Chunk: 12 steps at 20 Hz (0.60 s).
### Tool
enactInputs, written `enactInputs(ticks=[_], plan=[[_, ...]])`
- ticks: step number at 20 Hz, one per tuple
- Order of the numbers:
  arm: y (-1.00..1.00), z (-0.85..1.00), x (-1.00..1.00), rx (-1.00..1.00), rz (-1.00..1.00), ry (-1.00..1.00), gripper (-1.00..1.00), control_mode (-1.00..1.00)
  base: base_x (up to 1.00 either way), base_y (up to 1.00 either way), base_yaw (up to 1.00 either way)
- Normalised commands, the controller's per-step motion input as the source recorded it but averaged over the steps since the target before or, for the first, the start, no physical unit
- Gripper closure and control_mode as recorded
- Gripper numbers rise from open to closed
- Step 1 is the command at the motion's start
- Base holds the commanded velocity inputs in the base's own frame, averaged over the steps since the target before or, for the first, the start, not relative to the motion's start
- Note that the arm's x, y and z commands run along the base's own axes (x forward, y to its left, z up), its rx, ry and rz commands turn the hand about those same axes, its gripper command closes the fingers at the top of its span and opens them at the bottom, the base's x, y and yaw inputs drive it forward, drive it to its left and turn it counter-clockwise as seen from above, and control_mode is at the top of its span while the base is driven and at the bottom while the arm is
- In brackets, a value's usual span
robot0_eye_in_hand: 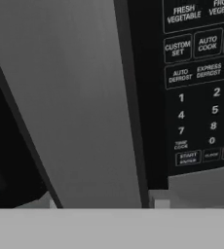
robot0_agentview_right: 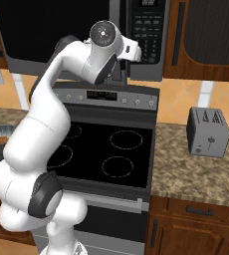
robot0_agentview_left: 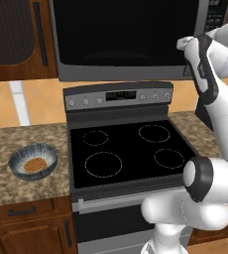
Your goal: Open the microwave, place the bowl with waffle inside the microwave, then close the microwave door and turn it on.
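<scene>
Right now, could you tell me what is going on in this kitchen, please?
The white robot arm is raised to the large dark grey microwave, its hand close by the door's grey handle and the button keypad. The door looks slightly open. The small blue-grey bowl with the golden waffle sits on the counter, left of the stove.

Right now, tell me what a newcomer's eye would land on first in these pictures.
The white arm reaching up to the microwave above the stove, its hand by the long grey door handle next to the keypad. Next, the bowl with the waffle on the granite counter left of the stove, and the silver toaster on its right.
</scene>
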Motion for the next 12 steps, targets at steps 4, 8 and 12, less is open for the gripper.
enactInputs(ticks=[4,8,12], plan=[[0.27,0.44,-1.00,0.00,0.00,0.00,1.00,-1.00,0.00,0.00,0.00],[0.37,0.43,-1.00,0.00,0.00,0.04,1.00,-1.00,0.00,0.00,0.00],[0.38,0.42,-1.00,0.00,0.00,0.07,1.00,-1.00,0.00,0.00,0.00]])
